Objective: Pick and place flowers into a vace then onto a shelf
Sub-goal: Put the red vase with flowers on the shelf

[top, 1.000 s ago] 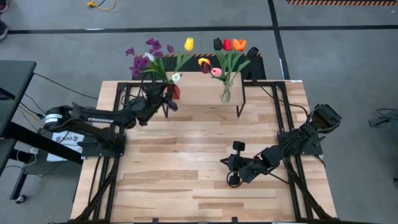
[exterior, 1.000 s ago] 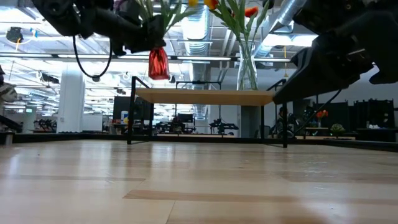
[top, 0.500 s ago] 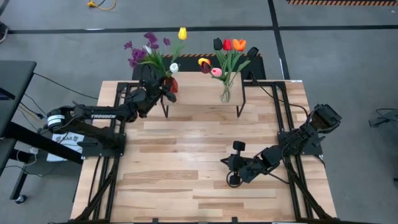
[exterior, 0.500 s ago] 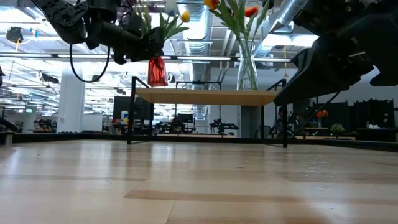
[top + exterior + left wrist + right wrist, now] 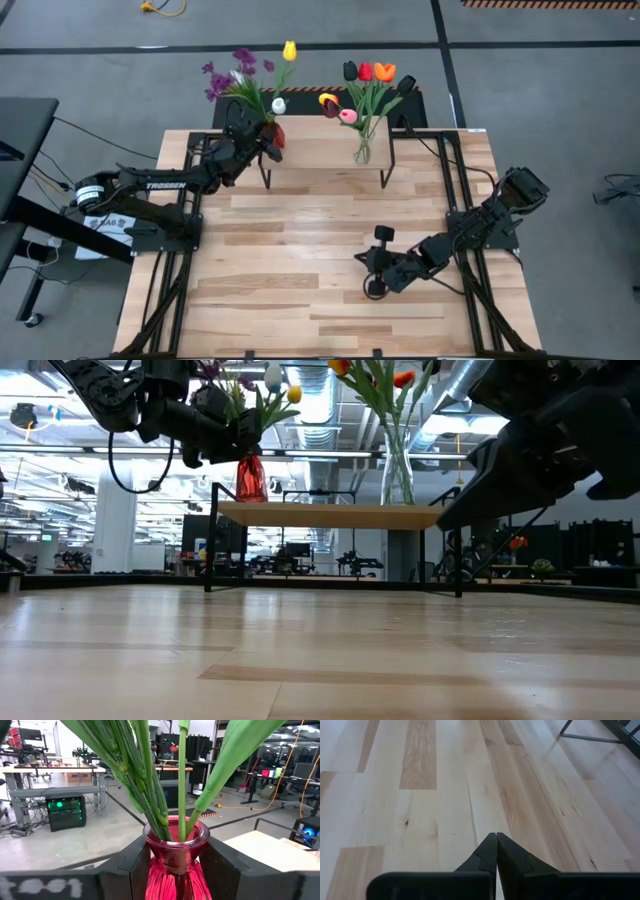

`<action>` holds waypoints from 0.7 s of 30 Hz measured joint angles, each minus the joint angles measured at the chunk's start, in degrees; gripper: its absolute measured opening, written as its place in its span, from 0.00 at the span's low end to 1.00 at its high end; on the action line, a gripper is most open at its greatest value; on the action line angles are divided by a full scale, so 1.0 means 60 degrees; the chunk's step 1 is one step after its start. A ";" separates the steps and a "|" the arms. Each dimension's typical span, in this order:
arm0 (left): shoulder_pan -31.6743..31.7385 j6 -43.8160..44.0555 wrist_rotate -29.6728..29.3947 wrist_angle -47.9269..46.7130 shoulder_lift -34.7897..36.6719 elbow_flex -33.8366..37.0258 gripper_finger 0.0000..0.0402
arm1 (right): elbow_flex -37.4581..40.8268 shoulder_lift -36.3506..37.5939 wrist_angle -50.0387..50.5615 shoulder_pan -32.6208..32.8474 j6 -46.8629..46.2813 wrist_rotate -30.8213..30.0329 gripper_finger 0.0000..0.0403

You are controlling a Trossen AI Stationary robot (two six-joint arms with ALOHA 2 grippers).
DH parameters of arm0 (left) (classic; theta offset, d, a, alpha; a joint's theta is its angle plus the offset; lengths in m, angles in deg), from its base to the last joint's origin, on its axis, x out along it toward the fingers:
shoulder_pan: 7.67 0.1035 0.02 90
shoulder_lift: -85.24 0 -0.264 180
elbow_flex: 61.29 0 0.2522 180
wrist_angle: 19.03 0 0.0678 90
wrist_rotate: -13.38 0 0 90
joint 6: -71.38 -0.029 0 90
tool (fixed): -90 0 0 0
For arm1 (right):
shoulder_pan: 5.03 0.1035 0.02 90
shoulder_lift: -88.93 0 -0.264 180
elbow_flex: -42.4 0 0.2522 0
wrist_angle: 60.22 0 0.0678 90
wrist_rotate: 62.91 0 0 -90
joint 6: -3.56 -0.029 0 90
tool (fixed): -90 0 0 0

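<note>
red vase (image 5: 176, 862): in my left wrist view its lower body is cut by the edge, its sides hidden behind the fingers (image 5: 125, 875).
flowers (image 5: 150, 775): blossoms out of frame there, I see only stems.
clear vase (image 5: 363, 152): too small from above.

A red glass vase (image 5: 176, 860) with purple, white and yellow flowers (image 5: 248, 85) is held upright over the left end of the light-wood shelf (image 5: 320, 152), where a clear vase (image 5: 363, 150) of tulips (image 5: 363, 80) stands.
</note>
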 joint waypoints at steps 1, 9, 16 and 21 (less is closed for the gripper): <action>0.0000 0.0000 -0.0001 -0.0001 0.0000 0.0000 0.35 | 0.0000 0.0000 0.0000 0.0000 0.0000 0.0003 0.00; -0.0026 -0.0172 0.0224 0.0495 -0.0605 0.0000 0.35 | -0.0001 0.0000 -0.0023 0.0000 -0.0004 0.0004 0.00; -0.0047 -0.0274 0.0232 0.1191 -0.1107 0.0000 0.35 | -0.0004 0.0000 0.0006 0.0000 -0.0004 0.0011 0.00; -0.0047 -0.0549 0.0196 0.1109 -0.1100 0.0000 0.35 | -0.0004 0.0000 0.0041 0.0000 -0.0004 0.0016 0.00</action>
